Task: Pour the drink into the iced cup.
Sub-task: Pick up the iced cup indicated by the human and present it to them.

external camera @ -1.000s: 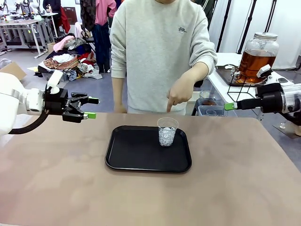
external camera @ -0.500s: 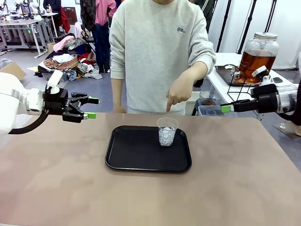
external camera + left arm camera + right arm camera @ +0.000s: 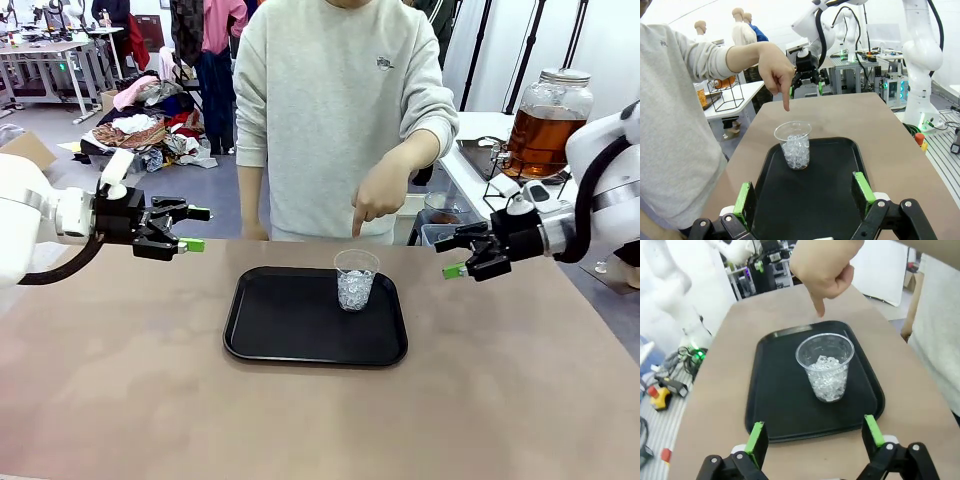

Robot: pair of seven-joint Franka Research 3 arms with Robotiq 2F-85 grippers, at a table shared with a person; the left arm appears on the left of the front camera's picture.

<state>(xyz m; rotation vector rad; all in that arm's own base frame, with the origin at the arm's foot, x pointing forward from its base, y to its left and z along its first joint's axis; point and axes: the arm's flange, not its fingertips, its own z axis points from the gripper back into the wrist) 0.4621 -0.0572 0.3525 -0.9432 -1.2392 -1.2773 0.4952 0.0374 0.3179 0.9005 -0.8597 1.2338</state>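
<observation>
Pointing hand [image 3: 378, 195] above iced cup [image 3: 355, 280] on tray [image 3: 270, 330]; left gripper [image 3: 200, 228], right gripper [image 3: 446, 258] spread wide, empty; drink [image 3: 540, 138] far right.

The cup [image 3: 356, 278] on the tray [image 3: 270, 335] is thin clear plastic, with shiny ice bits [image 3: 354, 291] inside. The tray is smooth black plastic with a dull shine. The table cover [image 3: 140, 400] under it is brown and matt. Far right of the tray, the jar [image 3: 545, 120] is shiny glass with a silvery metal lid [image 3: 566, 75]. The sweatshirt [image 3: 330, 120] behind the tray is soft grey cloth.
</observation>
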